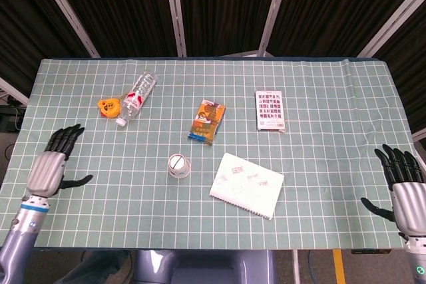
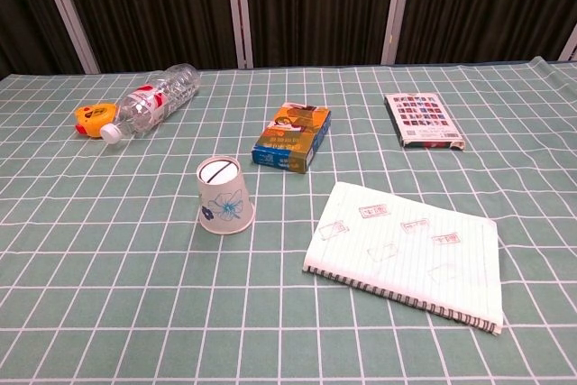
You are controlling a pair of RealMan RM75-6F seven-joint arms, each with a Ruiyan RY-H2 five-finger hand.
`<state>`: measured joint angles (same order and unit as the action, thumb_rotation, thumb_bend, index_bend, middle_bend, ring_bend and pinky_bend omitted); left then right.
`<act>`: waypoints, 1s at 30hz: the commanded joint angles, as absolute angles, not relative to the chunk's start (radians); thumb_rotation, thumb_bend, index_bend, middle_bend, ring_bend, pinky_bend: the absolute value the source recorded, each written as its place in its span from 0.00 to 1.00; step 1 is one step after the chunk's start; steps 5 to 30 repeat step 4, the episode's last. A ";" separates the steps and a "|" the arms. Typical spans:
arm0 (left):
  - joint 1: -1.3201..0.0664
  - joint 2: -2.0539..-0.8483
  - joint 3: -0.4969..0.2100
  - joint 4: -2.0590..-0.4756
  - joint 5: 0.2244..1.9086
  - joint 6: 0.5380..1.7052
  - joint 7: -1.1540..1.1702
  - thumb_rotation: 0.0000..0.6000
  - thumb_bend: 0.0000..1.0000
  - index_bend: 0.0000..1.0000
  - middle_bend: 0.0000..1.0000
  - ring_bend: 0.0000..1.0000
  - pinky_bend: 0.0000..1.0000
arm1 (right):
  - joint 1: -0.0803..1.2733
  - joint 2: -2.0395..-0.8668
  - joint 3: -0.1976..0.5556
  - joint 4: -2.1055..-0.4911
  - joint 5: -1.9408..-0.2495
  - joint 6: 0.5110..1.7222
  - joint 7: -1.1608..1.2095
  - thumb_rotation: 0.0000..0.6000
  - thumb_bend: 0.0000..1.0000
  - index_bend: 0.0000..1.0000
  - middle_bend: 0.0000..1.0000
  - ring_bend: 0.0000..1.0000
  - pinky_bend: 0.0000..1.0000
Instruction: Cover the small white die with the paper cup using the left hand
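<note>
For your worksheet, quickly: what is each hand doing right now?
Left hand: open, holding nothing, away from the upturned white paper cup.
Right hand: open, holding nothing.

paper cup (image 2: 224, 197) stands upside down left of the notebook (image 2: 407, 252), before the box (image 2: 292, 136).
</note>
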<state>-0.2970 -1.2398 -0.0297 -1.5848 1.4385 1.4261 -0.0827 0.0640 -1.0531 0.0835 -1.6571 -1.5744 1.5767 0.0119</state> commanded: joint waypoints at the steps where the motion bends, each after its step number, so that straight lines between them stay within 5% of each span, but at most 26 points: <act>1: -0.193 -1.222 0.017 -1.571 1.452 1.546 -0.051 1.00 0.00 0.00 0.00 0.00 0.00 | 0.066 -1.054 0.087 -1.660 -1.570 1.574 0.006 1.00 0.00 0.00 0.00 0.00 0.00; 30: -0.167 -1.221 0.024 -1.546 1.470 1.584 -0.026 1.00 0.00 0.00 0.00 0.00 0.00 | 0.067 -1.055 0.086 -1.662 -1.569 1.570 0.002 1.00 0.00 0.00 0.00 0.00 0.00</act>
